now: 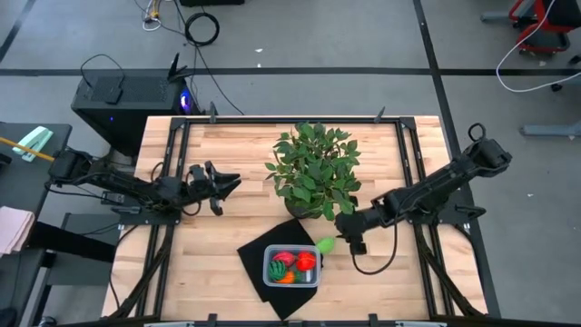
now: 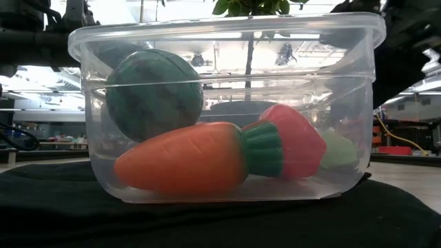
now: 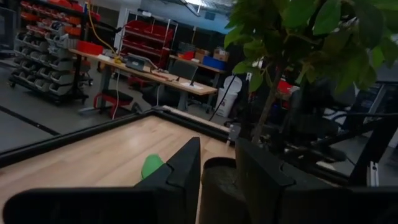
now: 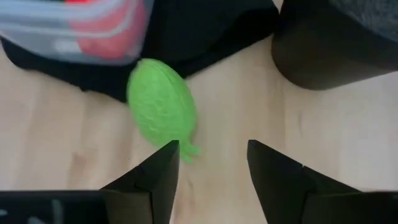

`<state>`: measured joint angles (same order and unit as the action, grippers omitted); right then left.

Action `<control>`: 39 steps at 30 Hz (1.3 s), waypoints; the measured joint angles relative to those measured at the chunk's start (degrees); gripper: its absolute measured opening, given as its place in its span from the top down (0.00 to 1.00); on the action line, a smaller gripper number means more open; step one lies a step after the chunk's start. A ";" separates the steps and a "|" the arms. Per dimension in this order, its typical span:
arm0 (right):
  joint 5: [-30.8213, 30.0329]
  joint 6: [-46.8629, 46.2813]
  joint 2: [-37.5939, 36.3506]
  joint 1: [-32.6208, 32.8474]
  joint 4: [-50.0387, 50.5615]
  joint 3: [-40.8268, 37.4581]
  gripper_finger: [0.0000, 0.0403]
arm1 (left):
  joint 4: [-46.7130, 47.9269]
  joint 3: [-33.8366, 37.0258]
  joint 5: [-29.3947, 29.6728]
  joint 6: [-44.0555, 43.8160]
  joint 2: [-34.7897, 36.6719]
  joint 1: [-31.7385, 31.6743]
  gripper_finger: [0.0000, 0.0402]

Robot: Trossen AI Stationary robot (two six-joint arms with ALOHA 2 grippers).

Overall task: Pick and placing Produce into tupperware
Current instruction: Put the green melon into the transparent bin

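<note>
The clear tupperware (image 1: 291, 267) stands on a black mat (image 1: 259, 252) near the table's front edge. In it lie a dark green striped ball (image 2: 155, 93), an orange carrot (image 2: 182, 165) and two red pieces (image 2: 293, 141). A light green piece (image 4: 163, 111) lies on the wood just right of the tub (image 1: 325, 244). My right gripper (image 4: 211, 165) hovers open right beside it, slanting down, and the piece's pointed tip reaches toward the gap between the fingers. My left gripper (image 3: 217, 177) waits at the table's left (image 1: 225, 184), its fingers a narrow gap apart with nothing between them.
A big leafy potted plant (image 1: 313, 168) stands mid-table, right behind my right gripper, with its dark pot (image 4: 329, 43) close to the fingers. Black frame rails (image 1: 413, 163) run along the table's sides. Bare wood lies left of the mat.
</note>
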<state>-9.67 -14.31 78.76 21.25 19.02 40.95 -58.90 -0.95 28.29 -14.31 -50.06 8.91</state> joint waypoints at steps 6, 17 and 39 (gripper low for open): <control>1.18 3.18 0.01 -4.01 -0.02 0.00 0.39 | 2.82 0.00 0.00 -1.60 0.00 0.00 0.73; 1.38 3.91 3.50 -4.23 -2.05 0.00 0.14 | 3.57 0.00 0.00 -2.03 0.00 0.00 0.73; 17.01 13.13 13.86 -3.97 -7.42 5.30 0.11 | 4.47 0.00 -0.09 -4.65 0.00 0.00 0.73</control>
<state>7.34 -1.17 92.62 17.28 11.60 46.25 -54.44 -0.95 28.21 -18.96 -50.06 8.91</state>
